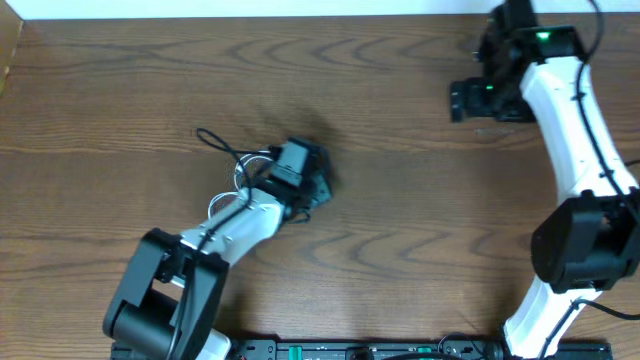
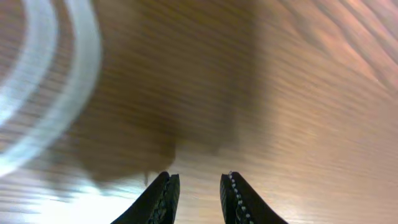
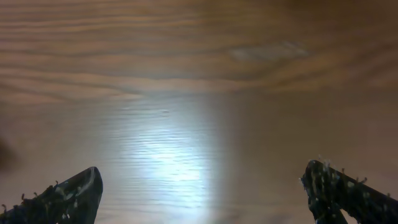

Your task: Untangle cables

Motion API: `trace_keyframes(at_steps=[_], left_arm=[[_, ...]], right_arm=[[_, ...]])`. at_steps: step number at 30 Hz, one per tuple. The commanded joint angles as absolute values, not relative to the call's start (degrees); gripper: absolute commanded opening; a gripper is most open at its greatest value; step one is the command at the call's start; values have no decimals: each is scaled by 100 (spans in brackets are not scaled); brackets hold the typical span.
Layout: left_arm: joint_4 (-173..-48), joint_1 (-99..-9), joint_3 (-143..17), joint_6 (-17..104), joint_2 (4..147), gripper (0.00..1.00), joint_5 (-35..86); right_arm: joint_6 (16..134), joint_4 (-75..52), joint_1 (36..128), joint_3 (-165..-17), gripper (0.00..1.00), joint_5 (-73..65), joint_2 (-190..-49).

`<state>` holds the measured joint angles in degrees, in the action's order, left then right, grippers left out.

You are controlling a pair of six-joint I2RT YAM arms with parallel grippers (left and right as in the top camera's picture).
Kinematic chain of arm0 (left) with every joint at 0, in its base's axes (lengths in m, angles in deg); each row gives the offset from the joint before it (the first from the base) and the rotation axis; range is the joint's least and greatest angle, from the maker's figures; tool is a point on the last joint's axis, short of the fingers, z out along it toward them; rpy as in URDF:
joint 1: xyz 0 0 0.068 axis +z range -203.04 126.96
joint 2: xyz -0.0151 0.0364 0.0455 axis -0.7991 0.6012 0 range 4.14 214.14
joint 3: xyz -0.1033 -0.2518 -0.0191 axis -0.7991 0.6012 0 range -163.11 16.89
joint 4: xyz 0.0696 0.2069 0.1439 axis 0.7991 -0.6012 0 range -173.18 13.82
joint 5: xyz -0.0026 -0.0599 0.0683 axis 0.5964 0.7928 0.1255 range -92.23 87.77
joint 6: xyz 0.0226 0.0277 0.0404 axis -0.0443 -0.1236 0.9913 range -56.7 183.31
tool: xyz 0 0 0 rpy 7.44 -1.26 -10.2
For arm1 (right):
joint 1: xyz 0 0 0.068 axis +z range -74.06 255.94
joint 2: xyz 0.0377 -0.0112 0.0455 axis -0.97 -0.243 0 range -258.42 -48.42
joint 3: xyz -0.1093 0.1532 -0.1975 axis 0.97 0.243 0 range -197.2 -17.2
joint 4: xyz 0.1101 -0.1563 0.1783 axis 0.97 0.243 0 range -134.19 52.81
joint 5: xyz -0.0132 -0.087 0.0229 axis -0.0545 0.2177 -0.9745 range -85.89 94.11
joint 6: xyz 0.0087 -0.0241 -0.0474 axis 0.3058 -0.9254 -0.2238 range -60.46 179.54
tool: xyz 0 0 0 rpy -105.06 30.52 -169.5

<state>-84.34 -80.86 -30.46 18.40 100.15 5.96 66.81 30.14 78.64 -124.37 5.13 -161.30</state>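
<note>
My left arm's own thin black cable loops above the table left of centre, and its end runs in under my left wrist. White cable loops beside it, partly hidden by the arm. In the left wrist view the white cable shows as blurred curved bands at the upper left. My left gripper hangs low over the wood just right of the white cable. Its jaws stand a narrow gap apart with only bare wood between them. My right gripper is wide open over bare table at the far right, holding nothing.
The wooden table stretches between the two arms. Its far edge runs along the top of the overhead view. The right arm's base and its thick black wires stand at the right, and a black rail lines the near edge.
</note>
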Motion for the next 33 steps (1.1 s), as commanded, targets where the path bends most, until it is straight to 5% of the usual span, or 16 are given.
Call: trace_keyframes(at_steps=[1,10,33], left_arm=[[-8264,-8543,-2979,1527,10039,28,784],[-8183,-8984,-2979,1560,10039,28,-237],[-9027,-6958,-2979,3226,10139,28,-2499]], right_arm=[[6766,3081,7444,-12429,99,657,-16104],[6766,3186,6854,-12429,99,201,-16104],[6764,3167,7302,-12429,99,203,-16104]])
